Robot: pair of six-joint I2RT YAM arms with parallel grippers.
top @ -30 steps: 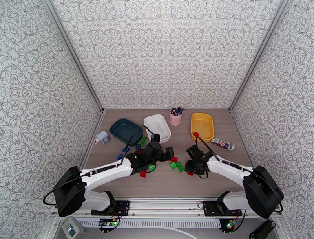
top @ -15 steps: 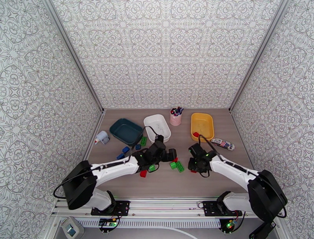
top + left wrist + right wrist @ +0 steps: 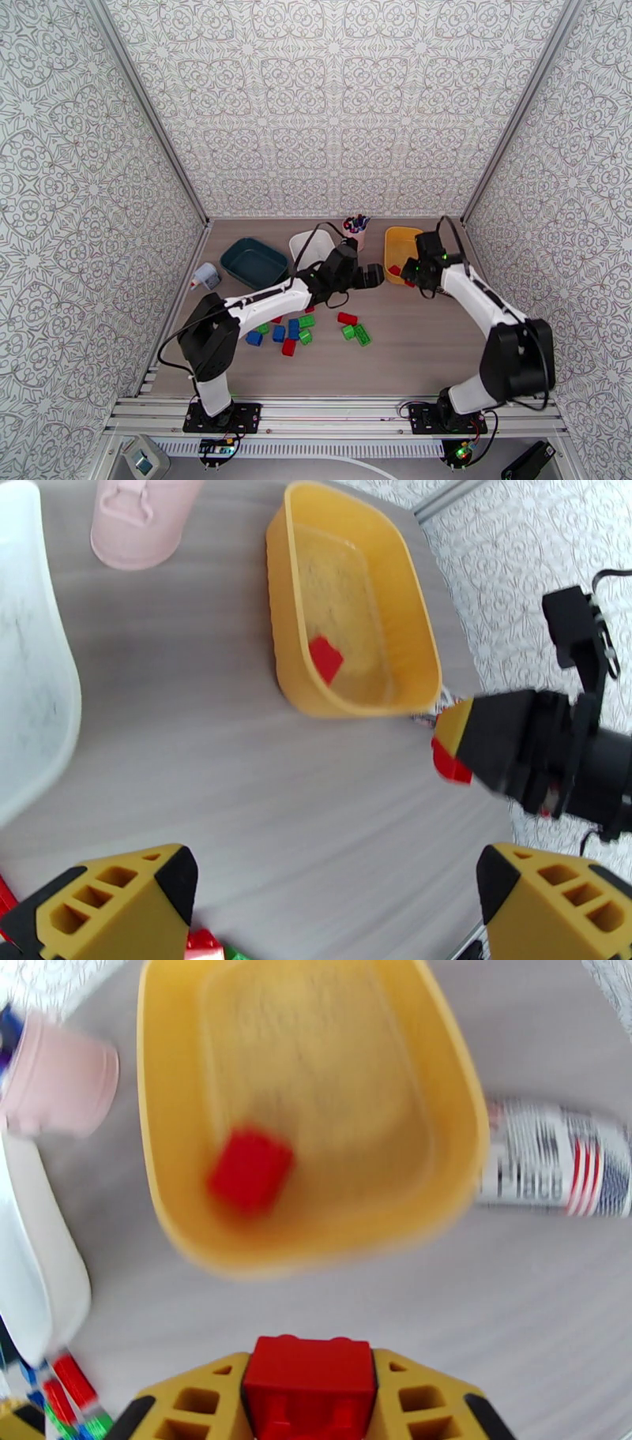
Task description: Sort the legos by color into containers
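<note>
Yellow tub [image 3: 332,1078], red brick [image 3: 310,1390], walls [image 3: 340,103] (grey-white floral)

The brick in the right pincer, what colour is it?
The brick is red, clearest in the right wrist view.

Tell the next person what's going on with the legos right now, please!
Left gripper: open, empty, above the table.
Right gripper: shut on a red brick, just short of the yellow tub.
Done: one other red brick lies in that tub.
Left: drop the held one in; sort the loose bricks on the table. Teal tub shows no bricks; white tub is partly hidden.
</note>
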